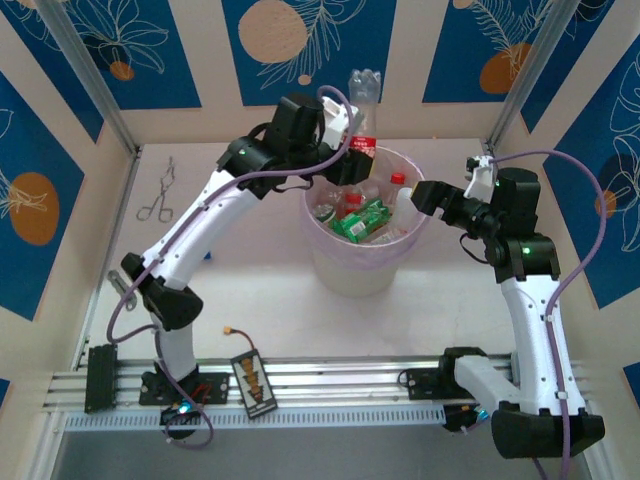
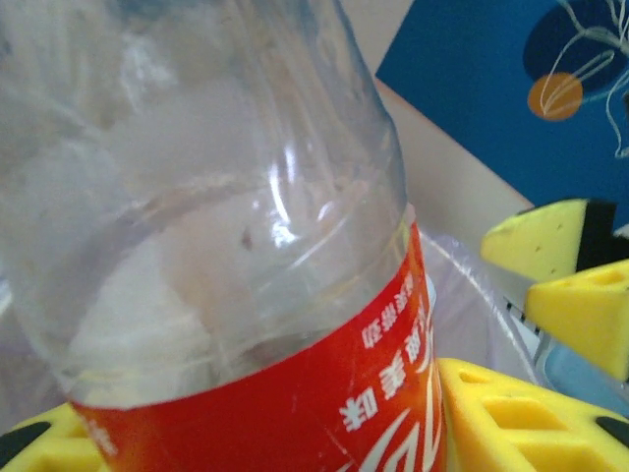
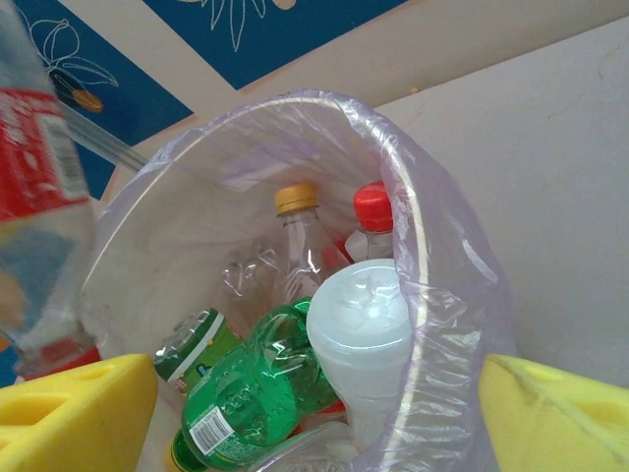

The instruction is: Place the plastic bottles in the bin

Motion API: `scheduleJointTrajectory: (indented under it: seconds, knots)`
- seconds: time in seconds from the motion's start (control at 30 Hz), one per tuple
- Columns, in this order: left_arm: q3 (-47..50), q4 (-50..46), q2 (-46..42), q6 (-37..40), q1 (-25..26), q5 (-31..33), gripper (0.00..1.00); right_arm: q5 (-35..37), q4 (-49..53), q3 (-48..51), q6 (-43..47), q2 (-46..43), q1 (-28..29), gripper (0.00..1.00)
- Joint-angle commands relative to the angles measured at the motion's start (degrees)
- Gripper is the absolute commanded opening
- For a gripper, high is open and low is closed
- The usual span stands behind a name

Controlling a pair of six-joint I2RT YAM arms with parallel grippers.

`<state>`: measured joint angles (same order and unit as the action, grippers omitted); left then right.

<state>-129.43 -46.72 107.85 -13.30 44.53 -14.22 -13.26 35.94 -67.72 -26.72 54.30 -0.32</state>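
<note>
- One red-labelled bottle (image 1: 362, 115) is clamped in the left gripper (image 1: 352, 142), pads closed on its label band, above the far rim of the bin (image 1: 350, 268)
- Held at the opening, presumably so that a release drops it straight in
- Long axis close to vertical; clear end points up, label end toward the bin; which end carries the cap I cannot tell
- Right gripper (image 1: 422, 196) sits just beside the bin's right rim, fingers spread wide, nothing between them; likely kept clear of the drop
- Several bottles lie inside the bin, among them a green bottle (image 3: 256, 383), tilted, and a red-capped one (image 3: 372, 211), upright
- Forceps (image 1: 158, 196) lie on the table (image 1: 250, 270), well apart at left
</note>
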Motion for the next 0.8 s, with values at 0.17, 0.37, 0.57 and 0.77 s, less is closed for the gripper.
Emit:
scheduleJointTrajectory:
  seconds: [0.17,0.37,0.57,0.77]
  knots:
    - [-2.7,-7.3,1.9,4.6,1.7,-4.5,0.0,0.7,-1.0,1.0,-1.4,-0.9,0.1,0.85]
    - [-0.8,-9.1,2.6,5.5,1.9,-9.6,0.0,0.7,-1.9,1.7,-1.4,-0.6,0.1,0.85]
    - [-0.5,-12.5,3.5,7.2,2.1,-7.8,0.03,0.4,-1.6,1.1,-0.8,0.0,-0.2,0.85]
    - [-0.3,-11.8,3.7,9.3,2.5,-8.5,0.42,0.2,-2.3,1.4,-1.1,0.5,-0.2,0.85]
